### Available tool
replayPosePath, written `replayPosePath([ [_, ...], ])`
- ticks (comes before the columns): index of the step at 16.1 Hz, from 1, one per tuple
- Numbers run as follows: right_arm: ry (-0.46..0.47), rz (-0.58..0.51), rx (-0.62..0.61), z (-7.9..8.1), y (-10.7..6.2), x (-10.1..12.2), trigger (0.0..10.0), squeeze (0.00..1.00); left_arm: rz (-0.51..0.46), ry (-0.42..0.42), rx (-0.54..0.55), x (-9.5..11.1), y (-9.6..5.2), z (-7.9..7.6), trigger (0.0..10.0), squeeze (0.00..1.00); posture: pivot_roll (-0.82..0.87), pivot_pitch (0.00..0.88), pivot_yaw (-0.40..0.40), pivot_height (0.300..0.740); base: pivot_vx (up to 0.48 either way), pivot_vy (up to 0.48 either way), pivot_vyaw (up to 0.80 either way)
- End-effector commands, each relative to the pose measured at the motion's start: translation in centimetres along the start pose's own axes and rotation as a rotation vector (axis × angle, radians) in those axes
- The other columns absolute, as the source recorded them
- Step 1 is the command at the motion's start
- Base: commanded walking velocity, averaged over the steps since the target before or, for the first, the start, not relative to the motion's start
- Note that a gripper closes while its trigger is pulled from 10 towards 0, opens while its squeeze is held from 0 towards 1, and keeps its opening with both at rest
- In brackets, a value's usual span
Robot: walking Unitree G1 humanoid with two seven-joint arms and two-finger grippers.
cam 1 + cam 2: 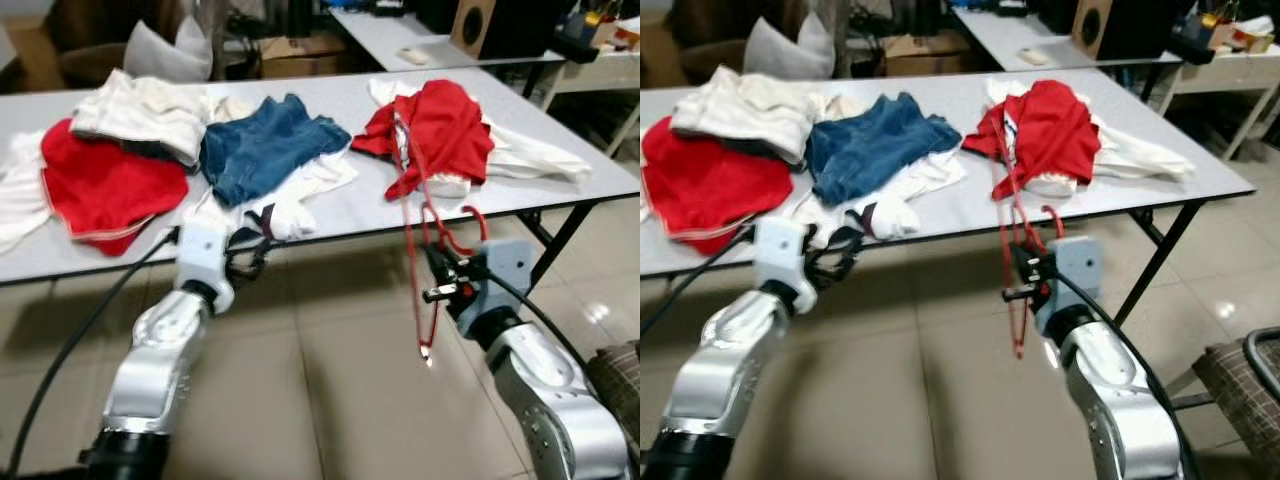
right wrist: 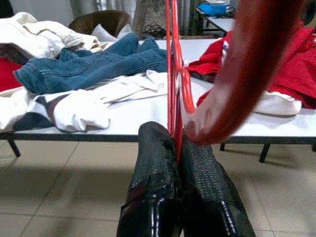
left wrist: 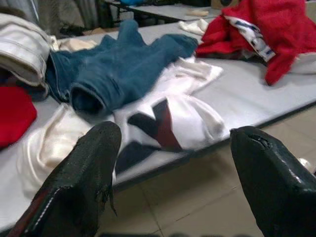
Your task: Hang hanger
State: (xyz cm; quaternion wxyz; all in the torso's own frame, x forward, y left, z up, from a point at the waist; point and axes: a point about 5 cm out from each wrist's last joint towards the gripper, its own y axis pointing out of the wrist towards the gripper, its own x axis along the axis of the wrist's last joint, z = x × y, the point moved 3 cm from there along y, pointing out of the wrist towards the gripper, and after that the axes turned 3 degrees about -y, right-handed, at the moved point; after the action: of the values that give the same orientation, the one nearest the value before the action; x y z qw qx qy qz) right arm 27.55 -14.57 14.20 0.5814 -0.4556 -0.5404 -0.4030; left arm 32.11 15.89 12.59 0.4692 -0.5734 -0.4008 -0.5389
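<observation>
Head views: the right gripper (image 1: 447, 280) holds the red hanger (image 1: 415, 215) below the table (image 1: 560, 170) edge, its upper part clear of the red garment (image 1: 440, 125) beyond the fingers; pulling away would not drag that garment off the table. Left wrist view: the left gripper (image 3: 170, 182) has its fingers wide apart, holding nothing, the white garment (image 3: 168, 123) just ahead. Right wrist view: the fingers (image 2: 153, 187) are clamped together on the hanger wire rising between them.

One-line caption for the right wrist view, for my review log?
Right gripper shut on a red hanger, held before a table strewn with jeans and red and white clothes.
</observation>
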Motion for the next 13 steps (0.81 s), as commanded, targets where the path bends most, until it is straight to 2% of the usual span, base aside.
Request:
replayPosePath([
  [1,0.0,-0.01,-0.018,-0.6,-0.3,0.2,10.0,0.0,-0.017,-0.006,-0.029,0.6,0.3,-0.7,10.0,0.0,-0.16,0.0,0.017,0.74,0.345,0.0,0.0],
  [6,-0.009,-0.019,-0.027,-0.6,-0.2,0.3,10.0,0.0,-0.008,0.004,-0.046,0.4,0.4,-0.8,10.0,0.0,-0.18,0.0,0.042,0.74,0.346,0.0,0.0],
  [10,-0.023,-0.02,-0.028,-1.1,-0.4,0.6,10.0,0.0,-0.024,0.004,-0.059,0.8,0.7,-1.1,10.0,0.0,-0.18,0.0,0.021,0.74,0.336,0.0,0.0],
  [11,-0.031,-0.015,-0.022,-1.2,-0.3,0.6,10.0,0.0,0.004,0.018,-0.088,0.3,0.5,-1.5,10.0,0.0,-0.17,0.0,0.007,0.74,0.0,0.0,0.0],
  [12,-0.037,-0.011,-0.016,-1.2,-0.3,0.6,10.0,0.0,0.07,0.062,-0.188,-0.8,0.2,-2.7,10.0,0.0,-0.16,0.0,-0.004,0.74,0.0,0.0,0.0],
  [13,-0.038,-0.01,-0.015,-1.3,-0.3,0.6,10.0,0.0,0.09,0.077,-0.234,-1.2,0.0,-3.1,10.0,0.29,-0.16,0.0,-0.004,0.74,0.0,0.0,0.0],
])
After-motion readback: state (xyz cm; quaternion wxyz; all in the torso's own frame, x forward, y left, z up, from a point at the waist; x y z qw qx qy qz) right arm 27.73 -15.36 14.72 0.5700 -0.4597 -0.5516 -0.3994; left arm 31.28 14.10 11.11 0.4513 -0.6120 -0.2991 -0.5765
